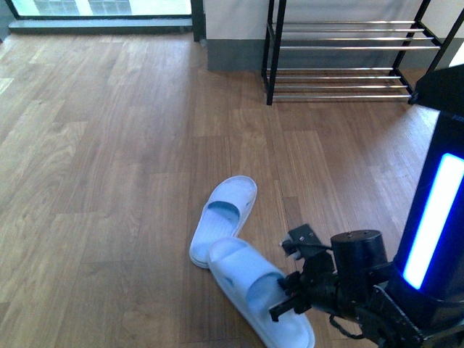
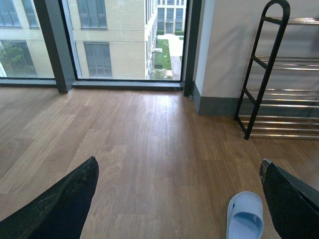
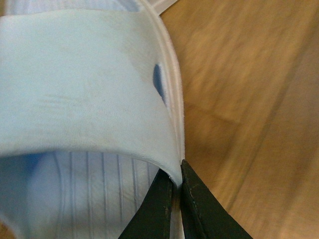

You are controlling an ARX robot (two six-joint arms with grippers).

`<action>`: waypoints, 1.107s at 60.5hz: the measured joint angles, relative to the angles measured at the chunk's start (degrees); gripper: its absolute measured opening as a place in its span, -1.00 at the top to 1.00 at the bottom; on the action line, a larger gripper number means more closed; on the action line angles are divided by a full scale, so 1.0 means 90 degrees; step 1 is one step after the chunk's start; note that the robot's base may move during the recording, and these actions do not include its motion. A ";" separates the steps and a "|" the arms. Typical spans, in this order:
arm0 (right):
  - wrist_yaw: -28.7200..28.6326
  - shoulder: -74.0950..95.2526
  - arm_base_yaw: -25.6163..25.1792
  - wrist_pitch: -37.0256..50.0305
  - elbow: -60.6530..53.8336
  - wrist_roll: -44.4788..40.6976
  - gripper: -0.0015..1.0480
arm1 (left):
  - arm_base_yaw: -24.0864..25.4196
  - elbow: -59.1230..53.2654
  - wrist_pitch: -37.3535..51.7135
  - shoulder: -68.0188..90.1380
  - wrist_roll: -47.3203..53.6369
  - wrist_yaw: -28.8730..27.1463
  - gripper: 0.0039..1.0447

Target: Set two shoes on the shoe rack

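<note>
Pinched together at the very front of the right wrist view, the two dark fingers of the right gripper (image 3: 177,172) are clamped on the edge of the wide strap of the near slipper (image 3: 84,79), a pale blue slide with a ribbed footbed. From the front view the same gripper is seen low on the right, gripping that strap from the slipper's right side. Whether the slipper rests on the floor (image 1: 109,181) or is raised off it cannot be told.

Its farther end is laid against or slightly over the nearer end of the far slipper (image 1: 225,217), which is angled away towards the right. Both are set on brown wood planks, well apart from the shoe rack (image 1: 341,47). The rack, black-framed with chrome bars, is stood against the wall (image 1: 232,22) at the back right, its visible shelves bare.

The left gripper (image 2: 178,163) is held with its fingers wide apart, nothing between them, pointed towards a large window (image 2: 99,40).
</note>
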 joint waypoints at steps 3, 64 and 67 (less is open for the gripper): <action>0.0340 -0.0279 -0.0073 0.0194 -0.0274 0.0126 0.97 | 0.0000 0.0000 0.0000 0.0000 0.0000 0.0000 -0.83; 0.1353 -1.0982 -0.3028 -0.2538 -0.5462 0.0930 0.97 | 0.0000 0.0000 0.0000 0.0000 -0.0002 0.0000 -0.83; 0.1353 -1.0979 -0.3033 -0.2540 -0.5467 0.0930 0.97 | 0.0000 0.0000 0.0000 0.0000 0.0000 0.0000 -0.83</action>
